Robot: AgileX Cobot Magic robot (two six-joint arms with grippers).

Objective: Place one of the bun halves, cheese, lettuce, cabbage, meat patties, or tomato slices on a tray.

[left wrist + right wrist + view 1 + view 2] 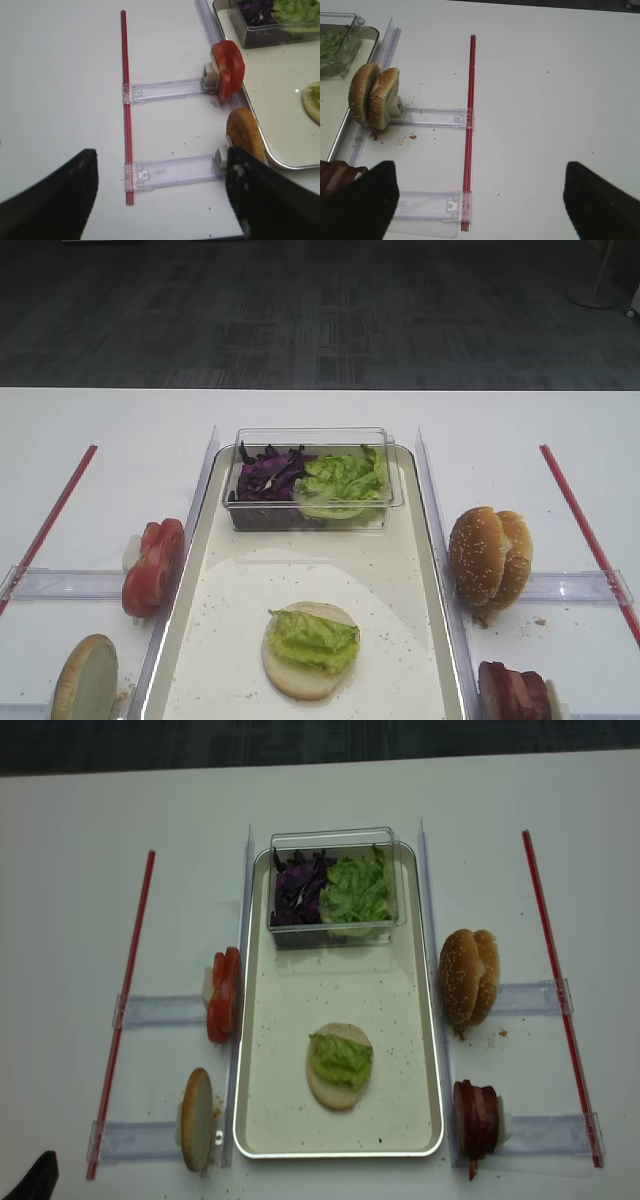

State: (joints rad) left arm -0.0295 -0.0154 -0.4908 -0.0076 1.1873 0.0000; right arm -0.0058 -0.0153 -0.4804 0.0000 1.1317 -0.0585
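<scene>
Left end effector [160, 200]: sitting nearest the left wrist camera, dark fingers [55, 200] spreading wide apart, gripping nothing, hovering over the desk [100, 430].
Right end effector [480, 200]: jaws also standing wide apart, nothing between them, hanging over bare desk beside a red strip [470, 130].
Tray [425, 1050]: lying mid-desk, long axis running 12 to 6, crumbs speckling the floor.
Bun on tray [338, 1067]: bun half lying cut face up toward the tray's 6 o'clock end, a lettuce leaf [342, 1058] resting on top.
Clear tub [335, 885]: sitting at the tray's 12 o'clock end, holding cabbage [298, 888] at its 9 side and more lettuce at its 3 side.
Tomato slices [224, 993]: standing on edge at 9 o'clock, just outside the tray rim.
Single bun half [196, 1131]: standing on edge around 8 o'clock of the tray.
Bun halves pair [470, 976]: standing on edge at 3 o'clock, touching each other.
Meat patties [477, 1116]: standing on edge around 4 o'clock.
</scene>
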